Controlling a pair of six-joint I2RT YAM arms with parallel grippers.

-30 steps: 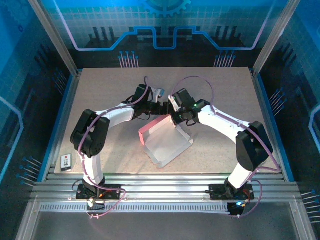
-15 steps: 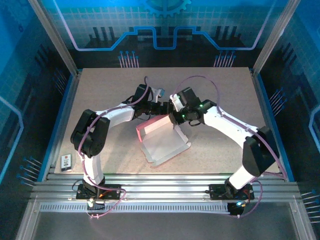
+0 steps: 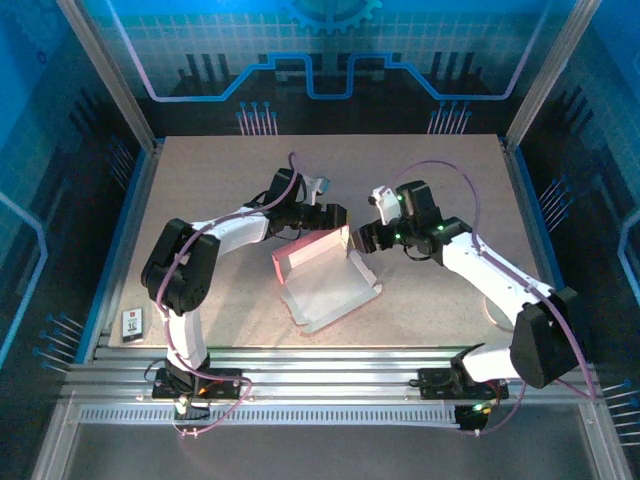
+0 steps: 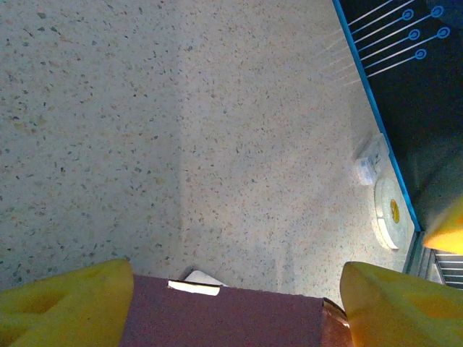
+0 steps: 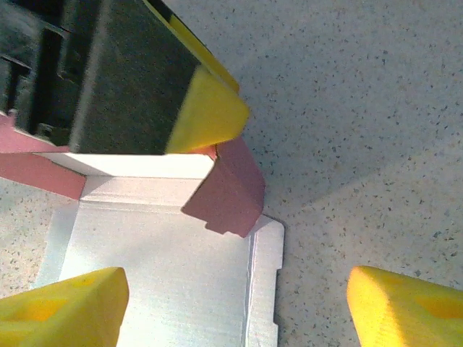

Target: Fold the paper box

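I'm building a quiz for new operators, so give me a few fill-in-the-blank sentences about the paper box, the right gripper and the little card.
The paper box is ___ outside and whitish inside.
The right gripper has its jaws ___, gripping nothing.
The small dark card lies nearer the ___ arm's base.
The right gripper's fingertips are coloured ___.
Missing words: pink; open; left; yellow.

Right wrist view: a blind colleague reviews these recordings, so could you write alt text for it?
A partly folded paper box lies white side up on a speckled table, one pink wall upright, a pink corner flap leaning inward. The black, yellow-tipped left gripper sits at that wall's top corner; the open right gripper's fingertips frame the bottom edge.
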